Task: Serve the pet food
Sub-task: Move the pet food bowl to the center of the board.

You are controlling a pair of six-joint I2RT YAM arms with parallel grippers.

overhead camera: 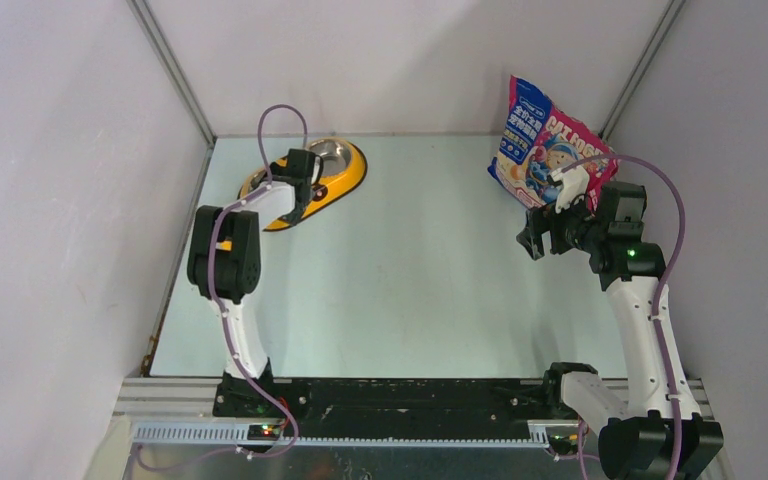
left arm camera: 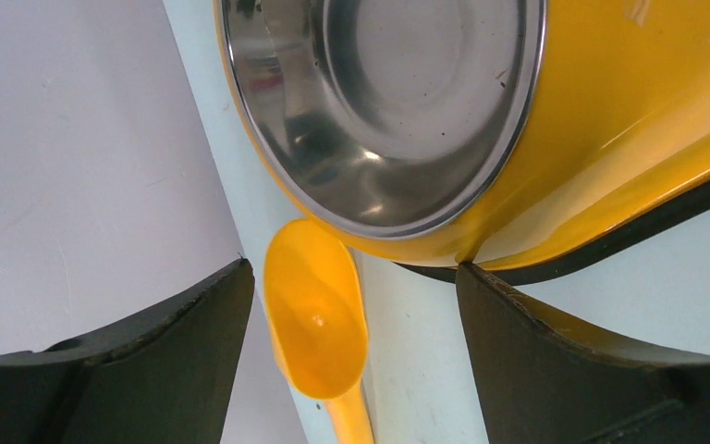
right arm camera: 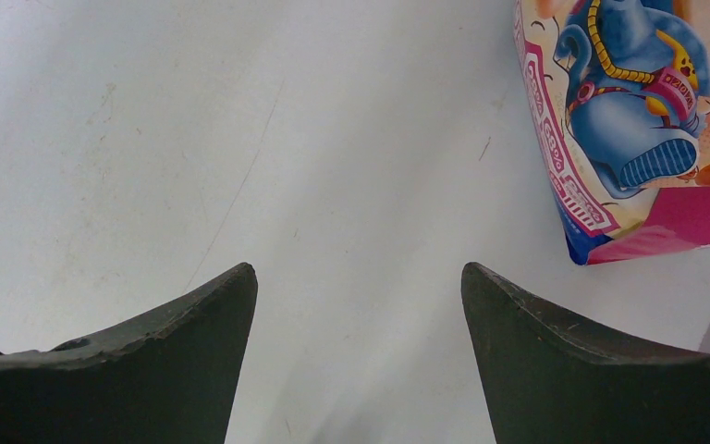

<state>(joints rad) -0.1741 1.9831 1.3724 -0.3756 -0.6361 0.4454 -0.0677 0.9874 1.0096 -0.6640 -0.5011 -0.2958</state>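
Glossy blue-and-pink cartoon pouch (overhead camera: 538, 150) stands upright at far right.

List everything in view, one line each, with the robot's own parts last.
pouch: one, blue and pink with a cartoon animal, upright at the table's far right
kibble: none visible
feeder: one, yellow, far left of the table
steel bowl: one seen clearly, silver, empty, set in the feeder; a second is mostly hidden behind the left arm
scoop: one, orange, empty, against the feeder's edge by the left wall
table: one, pale blue-white, walled on three sides
left gripper: one, black, open, above the scoop and feeder, holding nothing
right gripper: one, black, open, above bare table beside the pouch, holding nothing
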